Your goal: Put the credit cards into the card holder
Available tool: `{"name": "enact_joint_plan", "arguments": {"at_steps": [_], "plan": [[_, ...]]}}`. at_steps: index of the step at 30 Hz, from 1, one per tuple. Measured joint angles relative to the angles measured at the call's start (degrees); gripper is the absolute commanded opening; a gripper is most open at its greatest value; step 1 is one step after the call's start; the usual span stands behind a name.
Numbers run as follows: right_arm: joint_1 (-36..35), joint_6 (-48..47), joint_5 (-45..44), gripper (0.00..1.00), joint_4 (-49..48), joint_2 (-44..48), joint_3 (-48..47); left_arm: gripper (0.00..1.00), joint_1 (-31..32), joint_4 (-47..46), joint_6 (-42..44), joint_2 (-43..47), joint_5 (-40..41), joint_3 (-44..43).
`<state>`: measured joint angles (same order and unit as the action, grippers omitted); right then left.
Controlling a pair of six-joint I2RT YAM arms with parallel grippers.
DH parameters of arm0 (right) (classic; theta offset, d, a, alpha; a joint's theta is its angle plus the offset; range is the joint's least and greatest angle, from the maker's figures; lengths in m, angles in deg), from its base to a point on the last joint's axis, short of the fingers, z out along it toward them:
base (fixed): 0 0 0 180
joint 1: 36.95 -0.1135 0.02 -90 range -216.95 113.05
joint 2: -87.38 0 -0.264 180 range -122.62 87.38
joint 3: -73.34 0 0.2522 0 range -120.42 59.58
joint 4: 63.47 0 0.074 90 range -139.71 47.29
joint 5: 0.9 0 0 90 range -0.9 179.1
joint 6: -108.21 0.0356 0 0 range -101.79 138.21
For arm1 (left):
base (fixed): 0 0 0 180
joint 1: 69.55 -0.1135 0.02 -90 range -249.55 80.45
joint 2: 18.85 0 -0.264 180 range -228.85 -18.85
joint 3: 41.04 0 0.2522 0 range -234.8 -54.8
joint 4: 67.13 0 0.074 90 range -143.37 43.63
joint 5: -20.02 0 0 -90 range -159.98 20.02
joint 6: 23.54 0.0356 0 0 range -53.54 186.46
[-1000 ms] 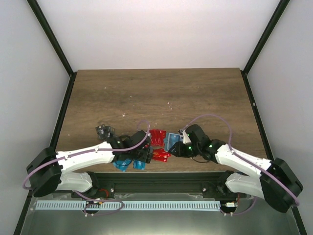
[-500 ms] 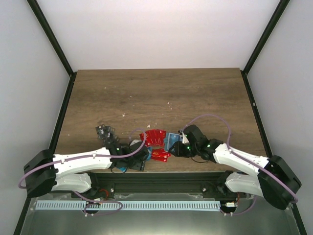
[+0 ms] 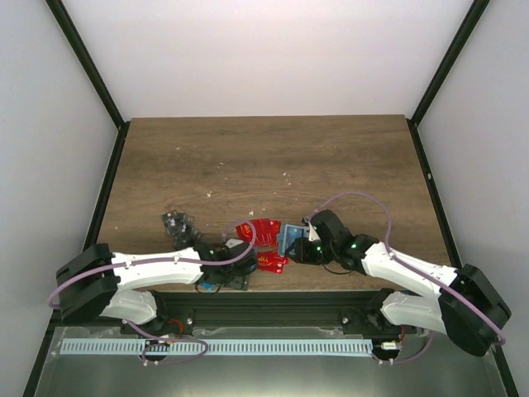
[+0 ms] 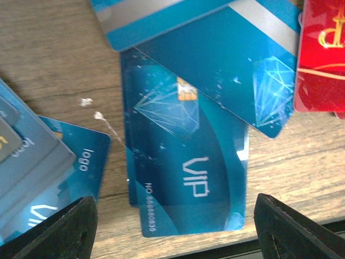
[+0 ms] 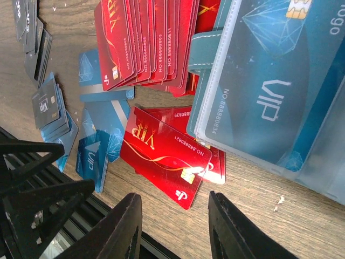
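Left gripper [image 4: 173, 204]: jaws wide apart with nothing between them, poised over a blue VIP card [image 4: 186, 167] that lies flat on the wooden table [image 4: 43, 65] close to its edge. Ahead of the jaws, two further blue cards [image 4: 226, 70] overlap that card's far end. Right of them is the corner of a red card [image 4: 323, 54]. Left of them, a blue logo card [image 4: 81, 162] is partly covered by a small dark-topped stack [image 4: 21, 145]. Right gripper [image 5: 173, 197]: jaws partly apart, gripping nothing. The corner of a loose red VIP card [image 5: 164, 154] lies at the gap, flat on the table with another red one under it. Ahead and to the left is a fan of red cards [image 5: 145, 38]. Ahead and to the right is the card holder [image 5: 209, 91], teal, lying flat against the fan, with a sleeved blue card [image 5: 264, 91] showing through its clear window. Left of the jaws are loose blue cards [image 5: 94, 151], and farther out some dark cards [image 5: 29, 27].
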<state>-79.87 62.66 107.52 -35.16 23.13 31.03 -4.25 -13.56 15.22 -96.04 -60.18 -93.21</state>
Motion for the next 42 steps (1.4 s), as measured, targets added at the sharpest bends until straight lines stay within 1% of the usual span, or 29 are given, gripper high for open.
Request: {"name": "enact_joint_plan", "arguments": {"at_steps": [6,11,25,36,38,40,42], "plan": [[0.0,0.0,-0.2,0.36,0.0,0.0,0.0,0.81,1.9,-1.2,-0.2,-2.6,-2.0,-0.1],[0.0,0.0,-0.2,0.36,0.0,-0.3,0.0,0.81,3.1,-1.0,-0.8,-4.6,-1.1,-0.8],[0.0,0.0,-0.4,0.36,0.0,0.5,0.0,0.68,6.3,-0.7,-4.6,-4.8,0.4,-0.9],[0.0,0.2,-0.4,0.36,0.0,2.6,0.5,0.63,8.2,-0.2,-7.9,-2.7,0.7,0.7],[0.0,0.2,-0.4,0.36,0.1,2.7,0.6,0.65,8.2,-0.1,-8.3,-2.3,0.7,0.9],[0.0,0.2,-0.4,0.36,0.0,2.8,0.6,0.72,8.2,0.1,-8.6,-2.3,1.2,1.0],[0.0,0.3,-0.4,0.36,0.0,3.0,0.6,0.77,8.2,0.4,-8.5,-2.3,1.6,1.0]]}}
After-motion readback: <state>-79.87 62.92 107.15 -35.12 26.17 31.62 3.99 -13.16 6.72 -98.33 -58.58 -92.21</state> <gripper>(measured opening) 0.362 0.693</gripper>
